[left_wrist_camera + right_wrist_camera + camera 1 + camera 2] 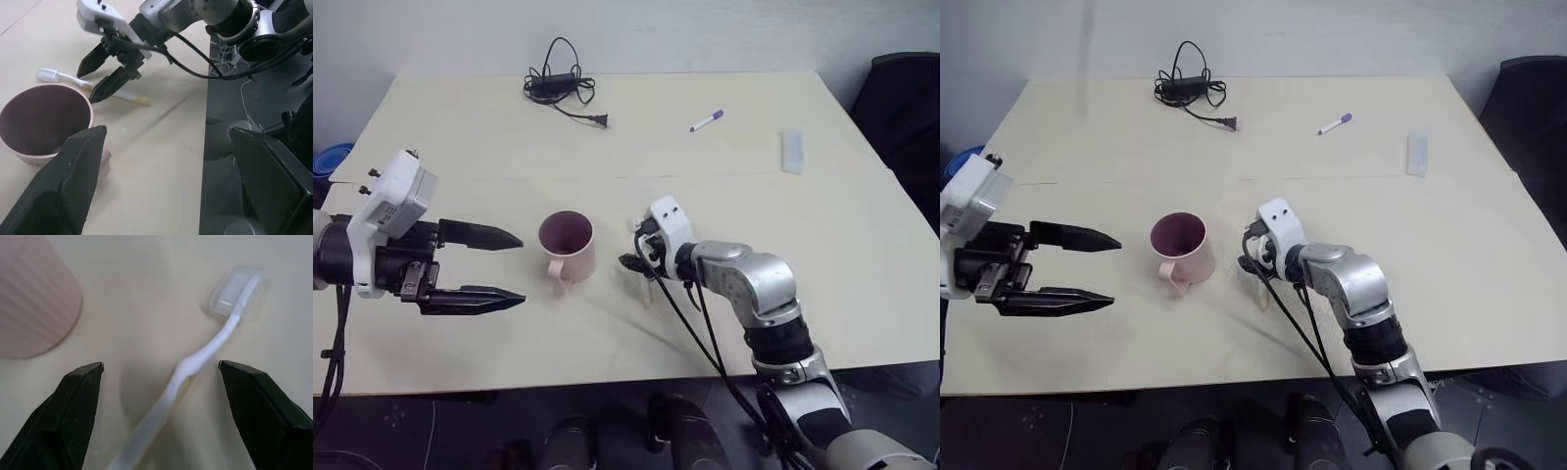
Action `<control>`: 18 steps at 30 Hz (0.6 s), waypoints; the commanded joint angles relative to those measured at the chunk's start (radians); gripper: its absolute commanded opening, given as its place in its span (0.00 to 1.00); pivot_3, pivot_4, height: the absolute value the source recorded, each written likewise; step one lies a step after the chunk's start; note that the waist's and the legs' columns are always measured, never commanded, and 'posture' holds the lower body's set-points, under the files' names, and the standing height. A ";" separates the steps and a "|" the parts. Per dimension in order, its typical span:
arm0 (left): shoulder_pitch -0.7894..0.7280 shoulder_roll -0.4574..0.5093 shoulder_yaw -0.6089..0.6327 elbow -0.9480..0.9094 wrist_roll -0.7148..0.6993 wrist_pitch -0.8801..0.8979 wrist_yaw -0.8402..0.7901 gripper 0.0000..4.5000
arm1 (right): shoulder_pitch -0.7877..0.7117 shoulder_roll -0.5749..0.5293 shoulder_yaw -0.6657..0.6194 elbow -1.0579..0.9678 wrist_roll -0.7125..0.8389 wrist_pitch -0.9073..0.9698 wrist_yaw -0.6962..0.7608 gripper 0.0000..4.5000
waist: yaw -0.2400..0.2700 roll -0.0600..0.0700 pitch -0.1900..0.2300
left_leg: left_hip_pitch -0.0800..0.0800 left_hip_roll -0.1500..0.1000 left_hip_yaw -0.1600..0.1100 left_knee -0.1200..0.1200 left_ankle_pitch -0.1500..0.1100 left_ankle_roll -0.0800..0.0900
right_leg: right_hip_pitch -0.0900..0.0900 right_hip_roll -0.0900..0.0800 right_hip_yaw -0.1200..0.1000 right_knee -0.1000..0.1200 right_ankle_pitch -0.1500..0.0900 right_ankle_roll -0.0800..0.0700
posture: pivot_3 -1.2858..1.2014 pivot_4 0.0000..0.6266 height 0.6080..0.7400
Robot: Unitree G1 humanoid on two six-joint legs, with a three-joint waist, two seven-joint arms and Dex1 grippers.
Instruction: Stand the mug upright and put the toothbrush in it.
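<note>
The mug [567, 242] already stands upright on the bench [822, 245], mouth up, handle turned toward me. The toothbrush [205, 350] lies flat on the bench just beside the mug, on its right. So the step in hand, as I judge it, is the pickup.

My right end effector [105, 73] hovers low over the toothbrush with its jaws spread wide and nothing between them; the shaft runs through the gap. To do this well I should come straight down so both fingertips meet the bench on either side of the thin shaft, close near the middle of the handle rather than at the bristle head, and keep clear of the mug, which sits close enough to be knocked.

My left end effector [484, 266] waits beside the mug on its left, jaws also wide apart and empty. It could steady the mug during the drop.

From the head views my right wrist covers most of the toothbrush; I can make out its pale handle end there. In the right wrist view the handle end is cut off. I cannot tell whether my fingertips touch the bench yet.
</note>
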 commanded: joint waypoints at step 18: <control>0.058 0.019 0.157 0.008 -0.010 0.057 0.043 0.95 | -0.039 0.088 -0.070 0.088 -0.005 -0.288 -0.028 0.03 | -0.010 0.000 0.000 | 0.001 0.001 0.001 0.000 0.000 -0.001 | 0.000 0.002 0.001 0.001 0.000 0.000 | 0.52 0.24 1.00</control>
